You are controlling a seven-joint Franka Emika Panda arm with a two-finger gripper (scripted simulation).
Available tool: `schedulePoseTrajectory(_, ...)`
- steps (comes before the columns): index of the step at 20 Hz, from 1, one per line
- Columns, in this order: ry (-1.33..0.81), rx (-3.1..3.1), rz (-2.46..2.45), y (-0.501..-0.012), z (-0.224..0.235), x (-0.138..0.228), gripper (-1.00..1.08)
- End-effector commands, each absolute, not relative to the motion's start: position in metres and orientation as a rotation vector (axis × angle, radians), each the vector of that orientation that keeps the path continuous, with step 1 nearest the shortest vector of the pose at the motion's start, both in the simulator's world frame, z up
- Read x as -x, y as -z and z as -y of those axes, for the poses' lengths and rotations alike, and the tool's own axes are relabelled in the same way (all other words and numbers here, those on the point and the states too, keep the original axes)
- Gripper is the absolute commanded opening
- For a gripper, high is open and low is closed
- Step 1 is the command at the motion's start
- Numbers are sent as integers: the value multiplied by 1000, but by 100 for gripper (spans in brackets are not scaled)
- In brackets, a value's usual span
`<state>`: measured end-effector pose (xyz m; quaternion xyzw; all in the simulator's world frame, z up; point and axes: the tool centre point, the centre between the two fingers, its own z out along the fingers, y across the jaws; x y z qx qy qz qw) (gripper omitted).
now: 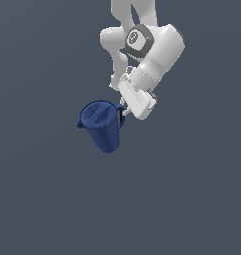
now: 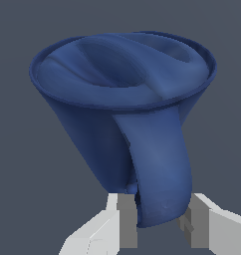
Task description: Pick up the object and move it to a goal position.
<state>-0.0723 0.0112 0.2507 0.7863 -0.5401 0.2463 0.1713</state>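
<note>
hand clamped on the loop handle of the tilted dark blue pitcher, interior indistinct

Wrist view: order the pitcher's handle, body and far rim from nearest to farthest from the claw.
1. Handle, between the claw's fingers.
2. Body, just behind the handle.
3. Far rim, at the pitcher's wide end, farthest.

The robot arm is glossy white, with rounded, thick segments. One joint has a dark grey round cap with a small pale mark in its centre. The end effector has a flat white body and white fingers with grey inner pads.
</note>
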Motion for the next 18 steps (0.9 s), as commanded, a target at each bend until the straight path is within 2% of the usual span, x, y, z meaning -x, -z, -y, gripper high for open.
schedulePoseTrajectory(1,-703,-2233,1535,-266,-10,87,-100)
schedulePoseTrajectory(18,-701,-2234,1536,-352,0,174,-100)
